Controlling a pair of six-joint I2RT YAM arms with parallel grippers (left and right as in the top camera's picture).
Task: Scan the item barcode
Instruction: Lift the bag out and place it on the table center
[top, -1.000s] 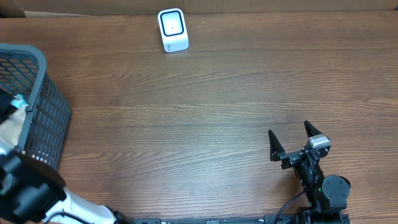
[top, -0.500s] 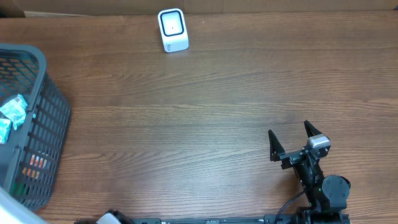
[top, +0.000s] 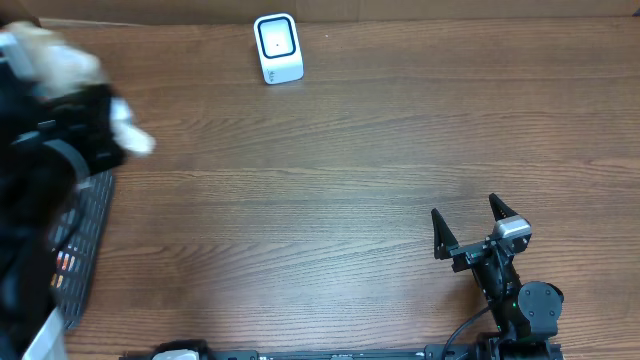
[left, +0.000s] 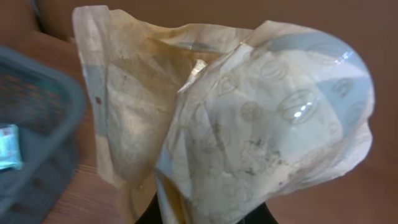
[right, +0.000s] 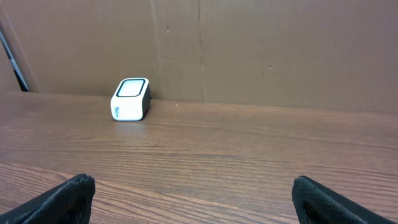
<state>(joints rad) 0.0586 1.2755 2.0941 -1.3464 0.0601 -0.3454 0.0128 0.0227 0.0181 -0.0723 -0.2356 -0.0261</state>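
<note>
A robotics lab bench dressed as a shop checkout: wood-grain table (top: 330, 180) backed by plain cardboard sheets (right: 249, 50), a small white barcode scanner (top: 277, 47) standing on it, a grey plastic shopping basket (top: 85, 240) at one end, a robot arm (top: 530, 305) at the near edge

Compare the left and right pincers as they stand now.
The left pincer is shut on a crumpled paper packet; the right pincer stands wide open and empty. The left pincer is by the basket on the left side; the right pincer sits near the front right, facing the scanner.
</note>
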